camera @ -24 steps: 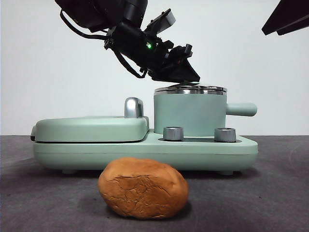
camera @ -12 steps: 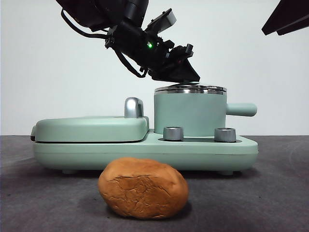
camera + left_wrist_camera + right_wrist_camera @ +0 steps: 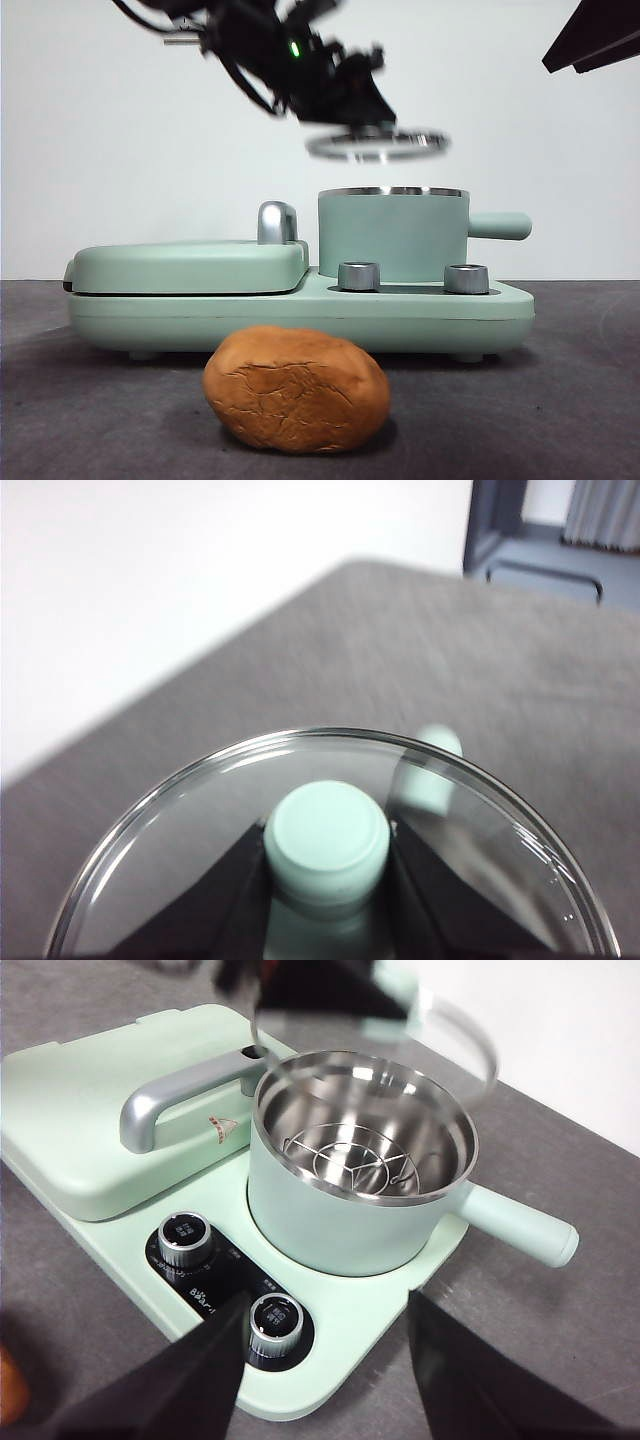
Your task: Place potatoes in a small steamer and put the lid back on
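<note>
The round glass lid [image 3: 377, 145] hangs in the air a little above the small steamer [image 3: 392, 235], blurred by motion. My left gripper [image 3: 352, 108] is shut on its mint-green knob [image 3: 327, 835], one black jaw on each side. The steamer [image 3: 350, 1210] stands uncovered, with a steel rack [image 3: 355, 1165] inside. The orange-brown potato [image 3: 297, 388] lies on the table in front of the cooker. My right gripper [image 3: 325, 1370] hovers open up to the right of the cooker, holding nothing.
The steamer sits on a mint-green cooker base [image 3: 300, 315] with two steel dials [image 3: 183, 1238]. A flat griddle cover [image 3: 190, 265] with a grey handle [image 3: 175, 1100] takes up its other half. The steamer's stubby handle [image 3: 500, 226] sticks out sideways.
My left gripper has lifted the lid off the steamer and carried it up and slightly left. The potato, the steamer and the right arm have stayed put.
</note>
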{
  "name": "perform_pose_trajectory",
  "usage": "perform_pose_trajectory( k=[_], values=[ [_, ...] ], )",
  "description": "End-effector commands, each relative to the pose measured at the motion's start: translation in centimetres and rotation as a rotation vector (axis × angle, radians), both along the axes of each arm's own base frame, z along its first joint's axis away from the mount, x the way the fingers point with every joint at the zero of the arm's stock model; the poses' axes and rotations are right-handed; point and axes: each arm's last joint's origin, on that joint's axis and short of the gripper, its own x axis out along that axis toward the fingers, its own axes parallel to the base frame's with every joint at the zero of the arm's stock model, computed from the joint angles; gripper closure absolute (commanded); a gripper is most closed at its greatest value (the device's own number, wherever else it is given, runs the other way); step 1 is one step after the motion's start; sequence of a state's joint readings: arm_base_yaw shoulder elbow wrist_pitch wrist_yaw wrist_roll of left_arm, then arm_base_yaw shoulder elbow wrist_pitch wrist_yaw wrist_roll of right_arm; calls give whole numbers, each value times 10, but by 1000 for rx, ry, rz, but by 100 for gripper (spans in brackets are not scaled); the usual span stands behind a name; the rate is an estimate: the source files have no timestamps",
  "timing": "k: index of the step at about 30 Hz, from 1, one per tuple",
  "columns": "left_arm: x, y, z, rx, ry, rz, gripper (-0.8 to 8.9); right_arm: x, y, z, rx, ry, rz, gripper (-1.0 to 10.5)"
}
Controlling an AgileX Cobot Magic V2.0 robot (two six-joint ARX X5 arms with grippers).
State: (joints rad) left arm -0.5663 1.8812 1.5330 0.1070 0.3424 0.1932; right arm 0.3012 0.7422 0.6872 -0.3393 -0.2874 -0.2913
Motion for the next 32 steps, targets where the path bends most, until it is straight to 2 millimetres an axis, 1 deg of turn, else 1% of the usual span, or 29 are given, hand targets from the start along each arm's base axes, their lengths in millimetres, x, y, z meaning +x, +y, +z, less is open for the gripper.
perform_pose_trajectory(
  k=[1, 5, 8, 11, 14, 19, 22, 32],
  values=[
    [-11, 6, 43, -68, -98, -6, 799, 1, 1, 5, 2, -21, 6, 697],
    [-27, 23, 69, -66, -95, 9, 799, 1, 1, 5, 3, -21, 6, 697],
    [-39, 39, 84, -54, -75, 26, 799, 1, 1, 5, 3, -21, 6, 697],
    [-47, 56, 94, -46, -31, 59, 798, 1, 1, 5, 7, -18, 4, 697],
    [-54, 73, 98, -38, -3, 93, 798, 1, 1, 5, 21, -9, -2, 697],
    [-72, 99, 99, -38, 12, 139, 798, 1, 1, 5, 24, -6, -3, 697],
    [-89, 114, 95, -41, 15, 160, 798, 1, 1, 5, 37, 3, -9, 697],
    [-170, 163, 68, -93, 38, 245, 798, 1, 2, 5, 48, 17, -8, 697]
  ],
)
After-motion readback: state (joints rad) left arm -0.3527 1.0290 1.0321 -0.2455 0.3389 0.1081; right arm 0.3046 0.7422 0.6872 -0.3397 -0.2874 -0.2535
